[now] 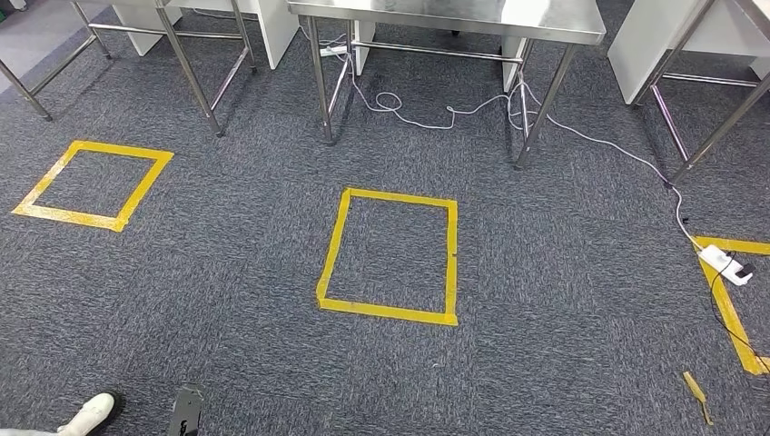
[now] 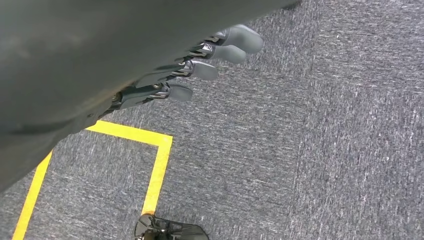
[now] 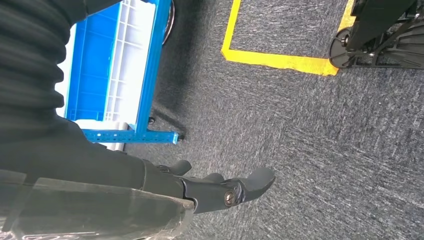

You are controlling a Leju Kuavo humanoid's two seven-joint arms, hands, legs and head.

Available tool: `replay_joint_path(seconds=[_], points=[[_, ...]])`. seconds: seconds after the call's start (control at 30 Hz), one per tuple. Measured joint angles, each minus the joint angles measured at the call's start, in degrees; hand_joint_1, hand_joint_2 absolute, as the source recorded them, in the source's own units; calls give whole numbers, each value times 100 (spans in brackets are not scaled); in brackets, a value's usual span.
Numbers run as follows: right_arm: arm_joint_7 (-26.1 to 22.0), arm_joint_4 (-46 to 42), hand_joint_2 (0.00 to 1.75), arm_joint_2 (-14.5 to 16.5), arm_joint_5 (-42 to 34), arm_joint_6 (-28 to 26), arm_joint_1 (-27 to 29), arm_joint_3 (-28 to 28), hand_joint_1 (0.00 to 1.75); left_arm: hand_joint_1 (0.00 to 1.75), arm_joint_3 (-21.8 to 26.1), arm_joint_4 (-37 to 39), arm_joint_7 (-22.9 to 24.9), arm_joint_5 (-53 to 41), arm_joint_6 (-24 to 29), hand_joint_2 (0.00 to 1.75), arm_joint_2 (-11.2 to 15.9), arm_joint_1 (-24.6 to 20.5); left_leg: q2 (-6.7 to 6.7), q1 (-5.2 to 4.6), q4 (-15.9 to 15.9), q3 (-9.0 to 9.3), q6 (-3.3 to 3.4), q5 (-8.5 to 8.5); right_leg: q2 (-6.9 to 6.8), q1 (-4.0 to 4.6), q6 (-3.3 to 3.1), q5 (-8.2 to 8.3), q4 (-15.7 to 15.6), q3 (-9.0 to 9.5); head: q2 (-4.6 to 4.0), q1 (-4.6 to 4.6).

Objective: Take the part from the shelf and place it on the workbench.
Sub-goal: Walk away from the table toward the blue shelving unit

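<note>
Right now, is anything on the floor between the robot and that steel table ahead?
Nothing solid blocks the carpet up to the steel table; a taped yellow square lies flat on it. A white cable trails under the table. Both hands hang empty; no part is visible.

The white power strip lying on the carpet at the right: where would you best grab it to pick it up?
Probably at the middle of the white oblong power strip, coming from above with fingers across its narrow width. It lies flat on the grey carpet, and cables seem to leave both ends, so its long sides are free.
</note>
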Motion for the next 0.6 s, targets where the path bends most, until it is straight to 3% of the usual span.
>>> replay_joint_path(seconds=[0.17, 0.33, 0.4, 0.5, 0.53, 0.6], points=[[0, 0, 175, 4, -21, 4, -1, -7, 0, 0, 0, 2, 14, 0, -13, 0, 1, 0, -1, -2, 24, -26, 10, 6, 0, -26, 15, 26, -6, -10, 0, -2], [0, 0, 175, 2, -42, 61, -9, -36, 0, 0, 2, 2, 43, -4, -62, 0, -5, 1, 40, 31, -46, -21, 89, 75, 10, -50, 75, 29, 31, -66, 0, -1], [1, 0, 175, -7, -41, 79, -14, -45, 0, 0, 2, 1, 56, -19, -69, 0, -9, 0, 108, 78, -129, -22, 143, 143, 14, -50, 40, -213, 437, -280, 0, 22], [5, 0, 175, -2, -40, 90, -12, -53, 0, 0, 2, 2, 72, -39, -70, 0, -10, 0, 200, 83, -136, -94, 143, 185, 16, -87, 6, -721, 1522, -783, 0, 52], [9, 0, 175, -5, -42, 90, -10, -61, 0, 0, 2, 2, 73, -44, -72, 0, -13, 0, 242, 90, -134, -120, 121, 202, 14, -102, 46, -764, 1656, -819, 0, 52], [15, 0, 175, -16, -43, 89, -11, -79, 0, 0, 2, 2, 74, -49, -76, 0, -15, 0, 341, 124, -126, -164, 56, 237, -42, -149, 182, -615, 1238, -526, 0, 55]])
